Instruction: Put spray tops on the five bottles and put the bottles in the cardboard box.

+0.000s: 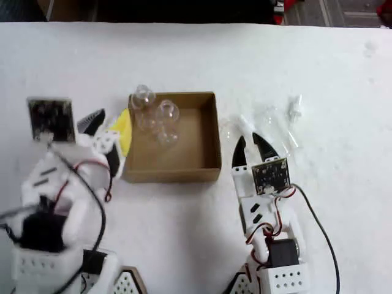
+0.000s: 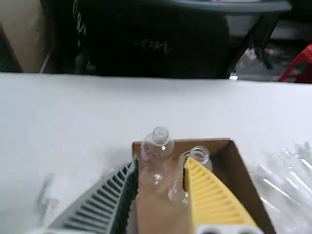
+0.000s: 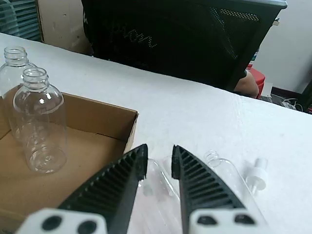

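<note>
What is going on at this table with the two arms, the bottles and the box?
Two robot arms are working at a cardboard box on a white table. Clear bottles stand in the box without tops, in the corner by the left arm. The left gripper sits open at that corner, with no bottle between its fingers. The right gripper is open over more bottles lying on the table beside the box, near a loose spray top.
</note>
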Available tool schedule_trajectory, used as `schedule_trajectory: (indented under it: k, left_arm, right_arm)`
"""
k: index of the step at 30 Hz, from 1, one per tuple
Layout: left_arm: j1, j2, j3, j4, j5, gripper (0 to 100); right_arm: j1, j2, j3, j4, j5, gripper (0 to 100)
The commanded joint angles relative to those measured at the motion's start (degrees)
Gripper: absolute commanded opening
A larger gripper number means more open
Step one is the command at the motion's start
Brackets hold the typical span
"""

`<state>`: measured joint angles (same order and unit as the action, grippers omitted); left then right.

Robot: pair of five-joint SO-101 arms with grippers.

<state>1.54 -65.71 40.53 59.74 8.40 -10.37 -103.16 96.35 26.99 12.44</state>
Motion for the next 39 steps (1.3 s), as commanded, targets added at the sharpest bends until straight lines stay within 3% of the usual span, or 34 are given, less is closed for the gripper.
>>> schedule_trajectory:
  k: [1,12,16,18,21,33,39]
  left_arm:
    - [-8.22,12.35,-8.7,3.6,-0.97,14]
    - [-11.47,47.87,-20.04,7.3,-1.23,15]
    - [-11.47,54.55,-20.92,7.21,-9.76,19]
    - [-12.44,56.22,-20.92,7.12,-12.57,24]
    - [-14.99,57.19,-20.75,4.57,-9.76,28]
    - [-17.45,57.8,-19.78,2.73,-12.22,28]
    - [-17.54,57.8,-12.48,-5.8,-12.22,28]
  right_arm:
    - [-0.66,-0.04,0.44,0.4,0.53,7.0]
    - [-0.57,-0.04,0.44,0.4,0.53,7.0]
    - [-0.57,-0.04,0.44,0.4,0.53,7.0]
    - [-0.57,-0.04,0.44,0.4,0.53,7.0]
    - [-0.57,-0.04,0.44,0.4,0.53,7.0]
    - [-0.57,-0.04,0.44,0.4,0.53,7.0]
    - [-0.57,-0.04,0.44,0.4,0.53,7.0]
